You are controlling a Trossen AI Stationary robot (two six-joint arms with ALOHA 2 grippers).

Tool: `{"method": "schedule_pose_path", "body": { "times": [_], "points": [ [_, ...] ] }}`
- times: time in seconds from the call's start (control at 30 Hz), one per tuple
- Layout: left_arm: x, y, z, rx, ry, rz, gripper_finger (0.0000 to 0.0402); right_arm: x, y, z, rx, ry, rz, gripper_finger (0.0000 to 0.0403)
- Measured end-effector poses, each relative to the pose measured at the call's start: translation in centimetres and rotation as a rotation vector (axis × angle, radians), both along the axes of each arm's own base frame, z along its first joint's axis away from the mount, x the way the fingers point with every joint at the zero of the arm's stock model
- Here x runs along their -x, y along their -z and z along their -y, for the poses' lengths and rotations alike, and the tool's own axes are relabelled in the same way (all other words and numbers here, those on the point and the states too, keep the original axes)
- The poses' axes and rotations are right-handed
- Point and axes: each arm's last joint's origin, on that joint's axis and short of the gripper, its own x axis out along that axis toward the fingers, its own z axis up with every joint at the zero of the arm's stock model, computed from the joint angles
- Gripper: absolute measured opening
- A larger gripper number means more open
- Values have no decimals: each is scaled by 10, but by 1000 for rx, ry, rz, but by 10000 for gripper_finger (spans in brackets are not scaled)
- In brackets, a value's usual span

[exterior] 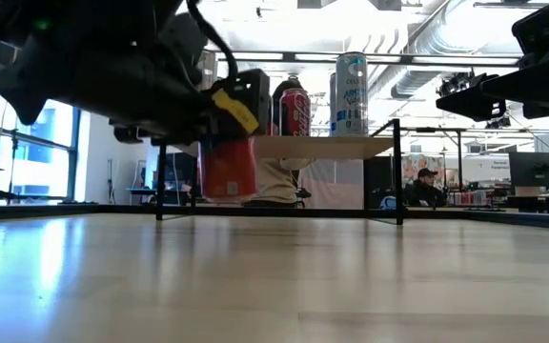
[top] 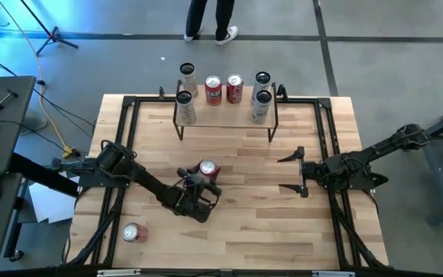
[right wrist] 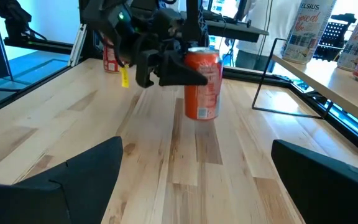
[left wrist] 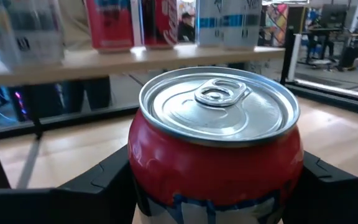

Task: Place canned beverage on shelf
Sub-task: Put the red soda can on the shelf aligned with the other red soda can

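A red can (top: 208,169) is held upright by my left gripper (top: 198,187) over the middle of the table; it also shows in the left wrist view (left wrist: 216,143), the low view (exterior: 227,167) and the right wrist view (right wrist: 202,84). The shelf (top: 225,117), a light board on thin black legs, stands at the far edge with two red cans (top: 223,90) and several pale cans (top: 261,104) upright on it. My right gripper (top: 297,171) is open and empty to the right of the held can, level above the table. My left gripper pinches the red can's side wall (left wrist: 143,163) between its two fingers (left wrist: 98,183), one on each side, below the top rim. The fingers come about level from the table's near left. The can is upright, top up, lifted clear of the table.
Another red can (top: 134,231) stands upright near the table's near left corner. Black rails (top: 129,104) frame the tabletop. A person's legs (top: 210,19) stand beyond the far edge. Bare wood (top: 229,146) lies between the held can and the shelf.
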Motion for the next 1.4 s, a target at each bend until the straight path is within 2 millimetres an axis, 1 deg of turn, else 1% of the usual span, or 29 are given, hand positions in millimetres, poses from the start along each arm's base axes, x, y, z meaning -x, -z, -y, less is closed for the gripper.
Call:
{"method": "schedule_pose_path", "body": {
  "times": [0.17,0.3,0.4,0.5,0.67,0.83,0.93,1.07,1.23,1.4],
  "points": [
    [-6,-8,4,-19,-15,-6,248,0,0,0,0,0,0,400],
    [-13,-14,1,5,-30,42,248,0,0,0,0,0,0,400],
    [-22,-22,0,7,-42,48,248,0,0,0,0,0,0,400],
    [-33,-34,-1,-16,-58,0,248,0,0,0,0,0,0,400],
    [-55,-62,-3,-58,-85,-91,248,0,0,0,0,0,0,400],
    [-72,-89,-6,-51,-107,-79,248,0,0,0,0,0,0,400],
    [-80,-101,-11,-41,-126,-58,248,0,0,0,0,0,0,400],
    [-89,-113,-24,-23,-162,-17,248,0,0,0,0,0,0,400],
    [-96,-122,-44,-5,-212,28,248,0,0,0,0,0,0,400],
    [-101,-125,-65,-12,-260,8,248,0,0,0,0,0,0,400]
  ]
}}
